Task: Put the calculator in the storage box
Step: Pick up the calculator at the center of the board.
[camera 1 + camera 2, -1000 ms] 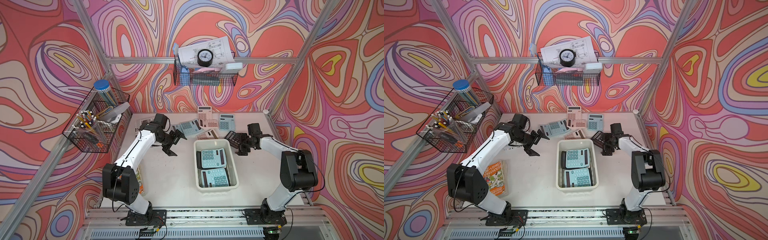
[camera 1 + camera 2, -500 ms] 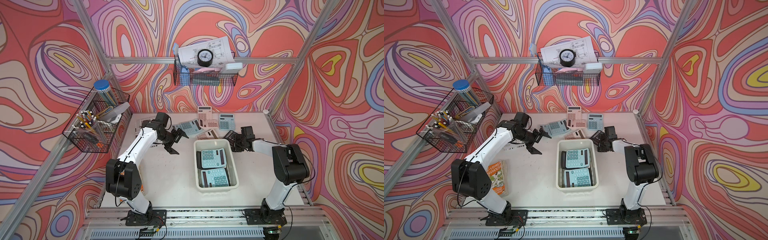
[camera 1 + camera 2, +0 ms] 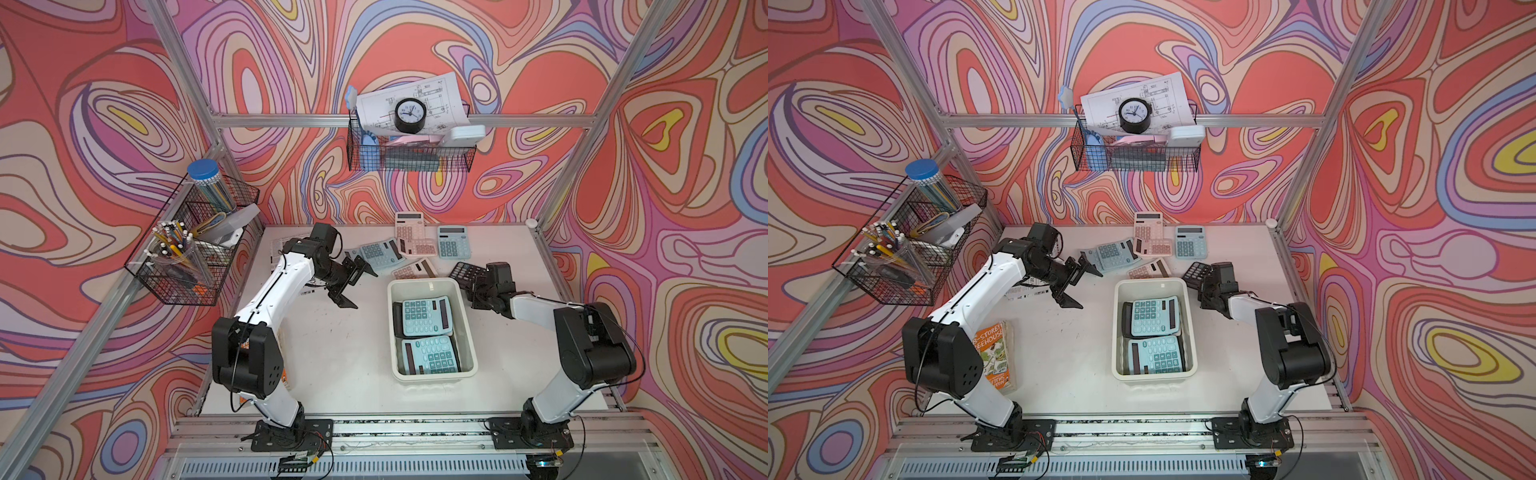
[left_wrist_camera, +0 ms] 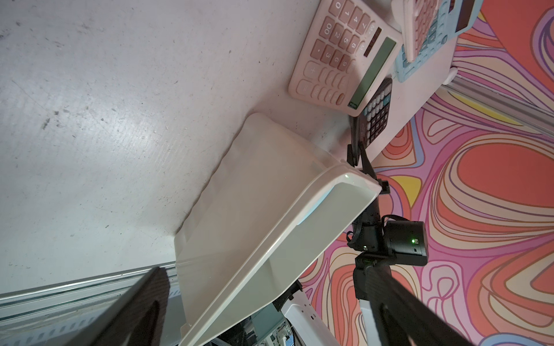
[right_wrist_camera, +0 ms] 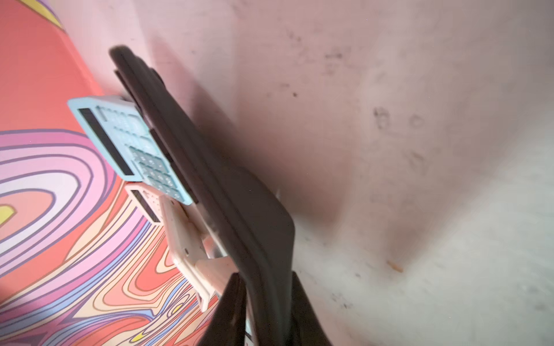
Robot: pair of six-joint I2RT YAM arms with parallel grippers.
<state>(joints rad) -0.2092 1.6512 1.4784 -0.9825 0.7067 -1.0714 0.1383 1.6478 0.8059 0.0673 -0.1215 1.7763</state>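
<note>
My right gripper [image 3: 478,286] is shut on the near edge of a black calculator [image 3: 464,272], just past the far right corner of the storage box [image 3: 468,332]. In the right wrist view both fingers clamp the calculator's [image 5: 209,179] dark body at the gripper [image 5: 266,299], and the calculator looks tilted off the table. The cream storage box [image 3: 1150,283] holds two blue calculators [image 3: 1152,316]. My left gripper [image 3: 355,284] hangs open and empty over the table left of the box. The left wrist view shows the box [image 4: 254,194] and the black calculator [image 4: 376,113] beyond it.
Loose calculators lie at the back of the table: pink [image 3: 409,226], blue [image 3: 454,247], blue [image 3: 380,253] and another pink one [image 3: 413,270] just beyond the box's far end. Black wire baskets hang on the left wall [image 3: 187,249] and back wall [image 3: 409,153]. A book [image 3: 994,353] lies near the left arm's base.
My right gripper has gone from open to shut on the black calculator and drawn closer to the box corner. The left gripper shifted slightly and stays open.
</note>
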